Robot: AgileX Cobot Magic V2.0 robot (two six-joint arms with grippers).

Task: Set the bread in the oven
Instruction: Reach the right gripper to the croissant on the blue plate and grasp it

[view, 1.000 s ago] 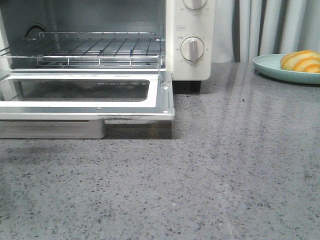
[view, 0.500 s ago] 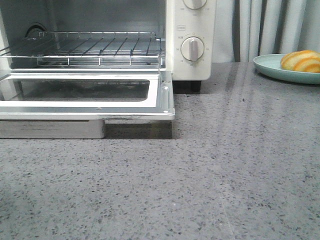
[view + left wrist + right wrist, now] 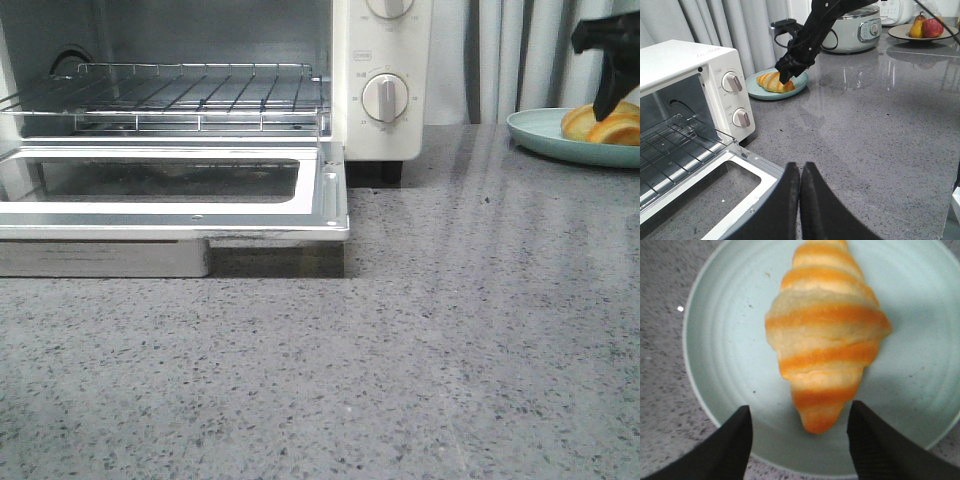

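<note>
A grey speckled stone countertop (image 3: 450, 340) fills the front view. On its left side stands the oven (image 3: 380, 60), white, with its glass-windowed door (image 3: 170, 195) folded down flat and open toward the viewer. A wire rack (image 3: 170, 95) sits inside the open cavity, and round white dials (image 3: 385, 97) line the panel on its right side. At the far right of the counter, well apart from the oven, a pale green plate (image 3: 545, 135) holds the bread (image 3: 600, 125), a croissant-shaped roll banded in orange and cream. The right gripper (image 3: 608, 75), black, reaches in from the upper right edge and hangs directly over the bread. In the right wrist view its two dark fingers (image 3: 732, 445) are spread wide, one on each side of the roll's pointed end, with the bread (image 3: 825, 335) lying on the plate (image 3: 720, 350) between them and not touching either finger. The left wrist view shows the left gripper (image 3: 800, 197) above the corner of the open oven door (image 3: 715, 200), its two black fingers pressed together with nothing between them. Farther back in that view, a rice cooker (image 3: 855, 30) and a dish of fruit (image 3: 922, 30) rest on the counter.
</note>
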